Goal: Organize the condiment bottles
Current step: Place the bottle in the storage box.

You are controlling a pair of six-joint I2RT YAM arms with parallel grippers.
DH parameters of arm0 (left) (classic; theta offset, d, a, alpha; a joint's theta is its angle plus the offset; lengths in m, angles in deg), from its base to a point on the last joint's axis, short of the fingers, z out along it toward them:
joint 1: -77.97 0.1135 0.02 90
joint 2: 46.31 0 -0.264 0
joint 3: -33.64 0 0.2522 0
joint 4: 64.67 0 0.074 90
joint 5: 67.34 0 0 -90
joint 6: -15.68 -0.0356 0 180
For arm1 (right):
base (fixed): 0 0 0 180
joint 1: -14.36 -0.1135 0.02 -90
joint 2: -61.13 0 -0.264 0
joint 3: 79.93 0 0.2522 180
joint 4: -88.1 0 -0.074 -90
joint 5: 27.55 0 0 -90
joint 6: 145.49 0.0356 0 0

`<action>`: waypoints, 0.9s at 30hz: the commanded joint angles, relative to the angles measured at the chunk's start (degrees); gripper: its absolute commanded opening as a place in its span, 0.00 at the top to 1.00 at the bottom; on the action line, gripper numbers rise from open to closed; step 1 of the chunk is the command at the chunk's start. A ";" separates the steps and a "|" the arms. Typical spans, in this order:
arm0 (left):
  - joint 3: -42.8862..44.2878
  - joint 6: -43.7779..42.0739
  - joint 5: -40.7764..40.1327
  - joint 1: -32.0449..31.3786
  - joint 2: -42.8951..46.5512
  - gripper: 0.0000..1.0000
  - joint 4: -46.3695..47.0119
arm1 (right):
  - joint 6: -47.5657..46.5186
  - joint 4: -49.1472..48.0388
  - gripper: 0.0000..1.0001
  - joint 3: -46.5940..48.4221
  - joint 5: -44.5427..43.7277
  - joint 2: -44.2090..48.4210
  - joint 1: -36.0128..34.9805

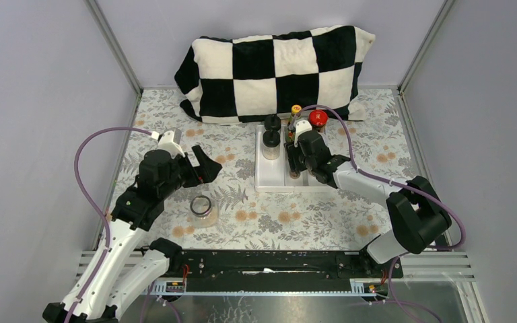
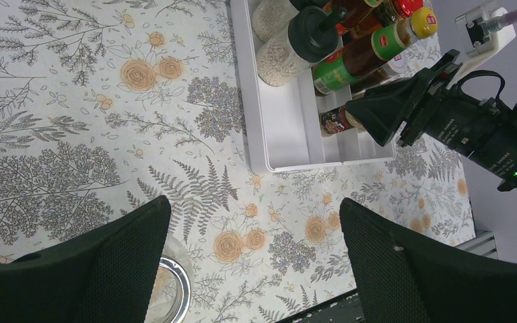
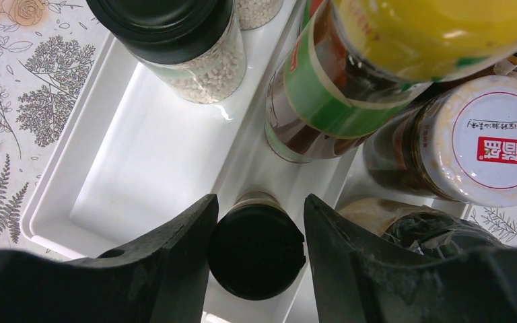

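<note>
A white tray (image 1: 266, 180) holds the condiment bottles: black-capped spice jars (image 1: 270, 138), a yellow-capped sauce bottle (image 1: 296, 110) and a red-lidded jar (image 1: 318, 118). My right gripper (image 1: 295, 168) is over the tray's front. In the right wrist view it (image 3: 261, 202) is opening around a small black-capped jar (image 3: 256, 252) standing in the tray's middle compartment. A squat clear glass jar (image 1: 202, 210) stands alone on the floral cloth, apart from the tray. My left gripper (image 1: 209, 163) hovers open and empty just beyond it; the jar's rim (image 2: 171, 293) shows beside the left finger.
A black-and-white checkered pillow (image 1: 276, 70) lies along the back wall behind the tray. Grey walls close in both sides. A metal rail (image 1: 276, 262) runs along the near edge. A white-lidded jar (image 3: 491, 141) and a brown crumpled wrapper (image 3: 404, 222) sit right of the small black-capped jar.
</note>
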 commanded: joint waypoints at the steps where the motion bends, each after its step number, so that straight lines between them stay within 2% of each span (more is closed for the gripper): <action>1: -1.15 -0.35 0.41 0.14 0.76 0.01 2.14 | 0.84 -2.58 0.43 -0.26 -0.13 -0.24 0.47; 4: -1.15 -0.32 0.39 0.15 0.86 0.01 2.09 | 0.93 -2.48 0.42 -0.28 -0.35 -0.70 0.47; 10: -0.66 -0.35 0.26 0.14 0.75 0.01 1.85 | 1.30 -1.25 0.31 -0.13 -0.27 0.91 0.47; 16: -0.94 0.10 0.55 0.14 1.04 0.01 1.96 | 0.75 2.52 0.27 1.74 -1.49 2.49 0.46; 21: -0.57 -0.23 0.11 0.20 1.18 0.01 1.31 | 1.25 3.92 0.23 1.62 -0.87 8.23 0.48; 27: -0.42 -0.46 -0.86 0.15 1.01 0.01 1.05 | 0.85 10.08 0.22 3.99 0.16 15.71 0.18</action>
